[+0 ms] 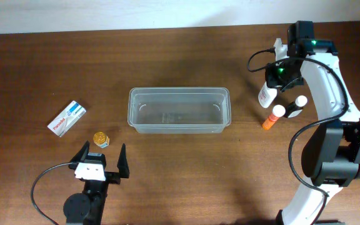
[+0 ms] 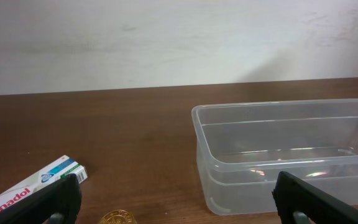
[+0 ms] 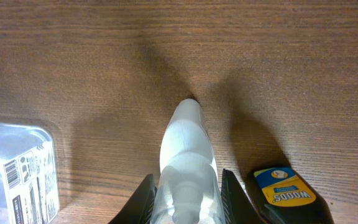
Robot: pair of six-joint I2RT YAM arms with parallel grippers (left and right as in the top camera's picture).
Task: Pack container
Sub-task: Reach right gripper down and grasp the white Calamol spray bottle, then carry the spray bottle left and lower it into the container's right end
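The clear plastic container (image 1: pixel 179 110) stands empty at the table's middle; it also shows in the left wrist view (image 2: pixel 291 155) and its corner shows in the right wrist view (image 3: pixel 17 168). My right gripper (image 1: pixel 279 78) is to the container's right, shut on a white bottle (image 1: pixel 266 95). In the right wrist view the fingers (image 3: pixel 186 199) clasp the bottle (image 3: pixel 186 143), whose far end meets the table. My left gripper (image 1: pixel 100 164) is open and empty near the front edge, its fingers (image 2: pixel 179 211) wide apart.
An orange bottle with a white cap (image 1: pixel 272 117) and a dark Woods bottle (image 1: pixel 296 106) (image 3: pixel 283 190) stand beside the white bottle. A Panadol box (image 1: pixel 67 118) (image 2: pixel 36 183) and a small gold-lidded jar (image 1: pixel 100 139) (image 2: pixel 118 218) lie to the container's left.
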